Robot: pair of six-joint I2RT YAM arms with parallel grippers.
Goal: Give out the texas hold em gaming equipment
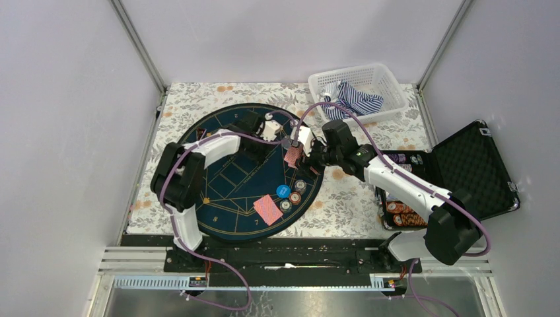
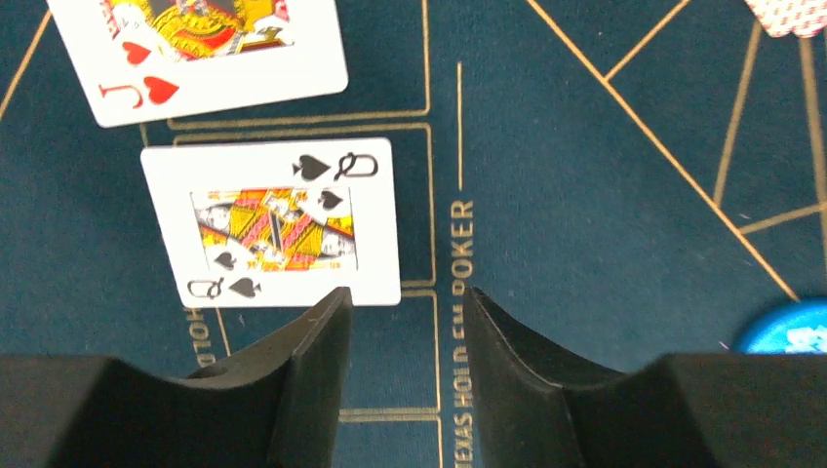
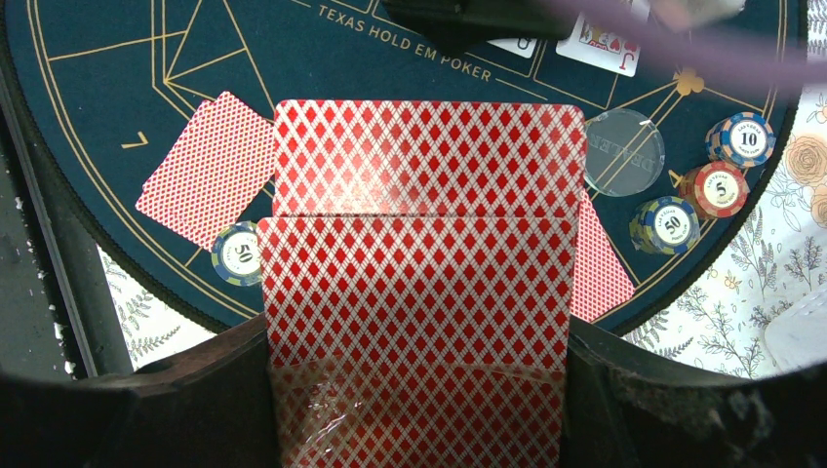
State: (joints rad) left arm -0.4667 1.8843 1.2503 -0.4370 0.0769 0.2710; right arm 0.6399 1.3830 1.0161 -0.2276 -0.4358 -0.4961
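From the overhead camera I see the round navy gold-lined mat (image 1: 224, 198) lying on the floral-patterned tabletop (image 1: 343, 201). My left end effector (image 1: 259, 132) hangs over the mat's far half. My right end effector (image 1: 298, 150) reaches in from the right at the mat's edge, pinching a stack of red diamond-backed playing cards (image 1: 292, 157). Some face-down red-backed cards (image 1: 267, 210) lie on the near part of the mat, with a blue round disc (image 1: 283, 191) and small round poker chips (image 1: 295, 197) just beside them. A white plastic basket (image 1: 330, 82) holding striped cloth (image 1: 360, 100) sits at the far edge, and an open black case (image 1: 472, 165) lies to the right.

On the left wrist camera, my left end effector's jaws are spread over the mat with nothing between them. A face-up queen of spades card (image 2: 278, 224) lies flat just beyond the left fingertip. A jack of hearts card (image 2: 210, 49) lies farther on, not touching it. The blue disc peeks in at the right edge.

On the right wrist camera, the stack fills the gap between the jaws and is clamped on both sides. Past it, a blue-and-white chip marked 50 (image 3: 237, 255) sits by the face-down cards on the left. On the right are a clear round disc (image 3: 624, 151) and three short chip stacks (image 3: 715, 188) near the mat's rim.
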